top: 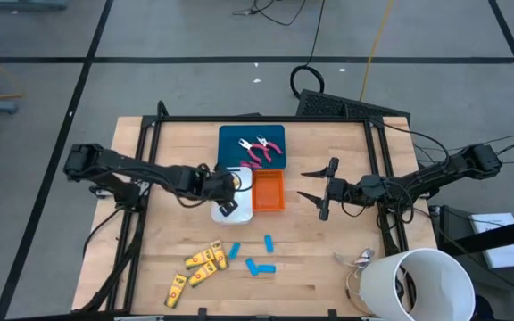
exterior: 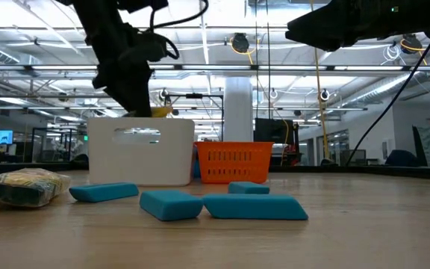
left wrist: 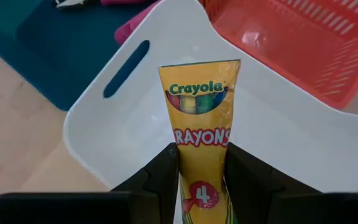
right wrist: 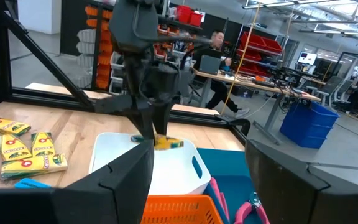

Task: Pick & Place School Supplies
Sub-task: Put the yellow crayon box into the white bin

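Observation:
My left gripper (top: 226, 195) hangs over the white tray (top: 242, 207), shut on a yellow crayon pack (left wrist: 201, 106). Several more yellow packs (top: 203, 263) and four blue oblong pieces (top: 258, 257) lie flat on the near part of the table. Two pink-handled pliers (top: 259, 150) lie in the teal tray (top: 230, 140). My right gripper (top: 303, 185) is open and holds nothing, hovering right of the orange tray (top: 269, 191). My left gripper pinches the yellow crayon pack between its two fingers (left wrist: 166, 168) at the end printed with the number (left wrist: 202, 194). The fingers slant down from the table's left. The rest of the pack juts out ahead of them, lifted clear above the white tray's floor (left wrist: 278, 134).
A big white cup (top: 422, 283) lies on its side at the table's near right corner. The teal, white and orange trays cluster at the table's middle. A black frame (top: 150, 143) edges the table. Bare wood lies between the orange tray and the cup.

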